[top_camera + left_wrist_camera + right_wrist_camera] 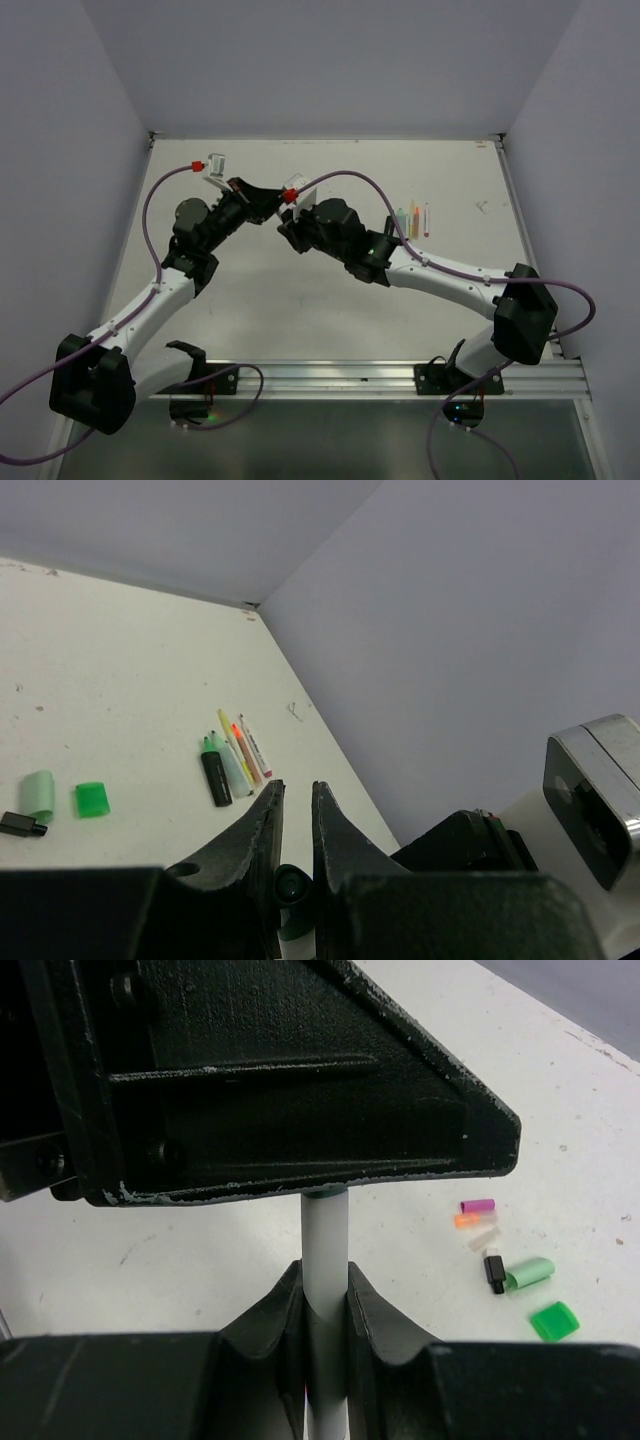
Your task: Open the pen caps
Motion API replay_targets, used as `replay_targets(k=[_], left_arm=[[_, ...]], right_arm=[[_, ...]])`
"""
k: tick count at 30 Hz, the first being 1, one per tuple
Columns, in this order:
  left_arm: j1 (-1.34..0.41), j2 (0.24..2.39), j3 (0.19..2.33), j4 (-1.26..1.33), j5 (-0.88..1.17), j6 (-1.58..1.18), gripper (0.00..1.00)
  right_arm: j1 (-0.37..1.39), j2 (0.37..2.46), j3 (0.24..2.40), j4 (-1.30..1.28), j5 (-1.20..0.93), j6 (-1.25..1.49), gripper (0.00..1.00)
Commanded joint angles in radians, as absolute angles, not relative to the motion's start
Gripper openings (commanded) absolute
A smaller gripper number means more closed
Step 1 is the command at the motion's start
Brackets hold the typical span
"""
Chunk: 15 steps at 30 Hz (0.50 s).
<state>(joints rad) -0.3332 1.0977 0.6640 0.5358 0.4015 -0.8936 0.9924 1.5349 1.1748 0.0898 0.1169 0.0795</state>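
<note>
Pens [413,218] toward right edge of table [470,180]

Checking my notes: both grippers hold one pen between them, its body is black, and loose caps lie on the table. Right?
Not quite. The body of the pen is white, not black: the right wrist view shows it clamped in the right gripper, its top end in the left gripper. Loose caps do lie on the table.

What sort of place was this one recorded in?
Probably a lab robot cell, not a home: a white table boxed in by plain grey panels, with the left arm and right arm bolted to a metal rail at its near edge.
</note>
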Motion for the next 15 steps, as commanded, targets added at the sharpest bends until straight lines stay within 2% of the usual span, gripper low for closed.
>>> replay_targets(k=[1, 10, 15], left_arm=[[-0.336, 1.091, 0.715, 0.583, 0.312, -0.874, 0.00], [-0.331, 1.086, 0.761, 0.635, 0.126, -0.862, 0.00], [-0.307, 1.097, 0.798, 0.675, 0.118, -0.850, 0.00]], right_arm=[[0.999, 1.522, 1.171, 0.074, 0.143, 0.080, 0.00], [0.999, 1.496, 1.051, 0.097, 0.149, 0.101, 0.00], [0.999, 1.482, 0.974, 0.121, 0.155, 0.100, 0.00]])
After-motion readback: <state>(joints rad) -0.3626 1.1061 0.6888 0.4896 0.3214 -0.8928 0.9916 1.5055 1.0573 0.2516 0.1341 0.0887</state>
